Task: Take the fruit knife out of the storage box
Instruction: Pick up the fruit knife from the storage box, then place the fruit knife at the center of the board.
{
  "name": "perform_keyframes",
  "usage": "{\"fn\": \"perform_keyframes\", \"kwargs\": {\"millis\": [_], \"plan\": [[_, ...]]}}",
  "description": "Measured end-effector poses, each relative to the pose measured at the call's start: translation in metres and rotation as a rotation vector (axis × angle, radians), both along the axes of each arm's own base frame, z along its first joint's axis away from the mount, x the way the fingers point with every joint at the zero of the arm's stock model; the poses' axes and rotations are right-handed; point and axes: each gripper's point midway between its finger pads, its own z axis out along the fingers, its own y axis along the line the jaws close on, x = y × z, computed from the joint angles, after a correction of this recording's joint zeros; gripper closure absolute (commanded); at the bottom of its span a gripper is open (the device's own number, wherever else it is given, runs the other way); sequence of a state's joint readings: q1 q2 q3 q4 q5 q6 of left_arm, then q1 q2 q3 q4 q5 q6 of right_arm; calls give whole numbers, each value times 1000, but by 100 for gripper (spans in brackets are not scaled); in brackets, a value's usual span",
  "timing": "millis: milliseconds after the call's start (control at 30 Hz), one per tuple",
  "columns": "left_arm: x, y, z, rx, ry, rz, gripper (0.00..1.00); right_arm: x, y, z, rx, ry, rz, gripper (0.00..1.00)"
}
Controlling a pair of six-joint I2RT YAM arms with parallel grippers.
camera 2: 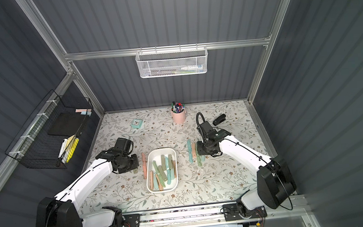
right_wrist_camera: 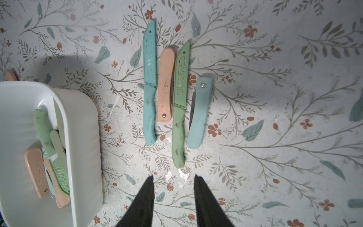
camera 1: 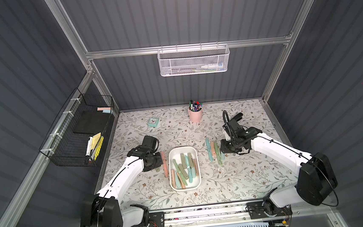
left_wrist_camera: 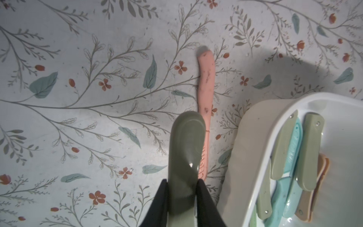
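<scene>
Olive-green fruit knife [left_wrist_camera: 186,141] clenched in the left claw [left_wrist_camera: 182,184], clear of the storage box [camera 1: 183,148], low beside the pink knife [left_wrist_camera: 205,84] toward the left edge of the surface [left_wrist_camera: 78,118], likely for laying alongside it; right claw [right_wrist_camera: 173,176] released above four laid-out knives [right_wrist_camera: 178,110].

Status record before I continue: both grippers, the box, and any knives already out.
left gripper: shut on olive knife, above the table beside the storage box
right gripper: open, empty, above four knives lying side by side on the table
storage box: several knives inside
pink knife: on the table between left gripper and box
</scene>
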State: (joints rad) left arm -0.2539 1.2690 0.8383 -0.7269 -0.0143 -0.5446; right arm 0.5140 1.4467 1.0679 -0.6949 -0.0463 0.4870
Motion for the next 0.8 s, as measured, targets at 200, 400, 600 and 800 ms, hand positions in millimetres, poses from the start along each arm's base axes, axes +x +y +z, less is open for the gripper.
{"fn": "perform_keyframes", "kwargs": {"millis": [200,400,600,800], "plan": [[3,-1,-30,17,79,-1,82,-1,1,-2,3,8,3,63],[8,-3,-47,27,107,-5,82,-1,2,-2,4,7,5,63],[12,-4,-64,36,137,-8,77,-1,3,-2,5,6,8,63],[17,-3,-62,45,121,-13,40,-1,4,-1,7,6,9,62]]}}
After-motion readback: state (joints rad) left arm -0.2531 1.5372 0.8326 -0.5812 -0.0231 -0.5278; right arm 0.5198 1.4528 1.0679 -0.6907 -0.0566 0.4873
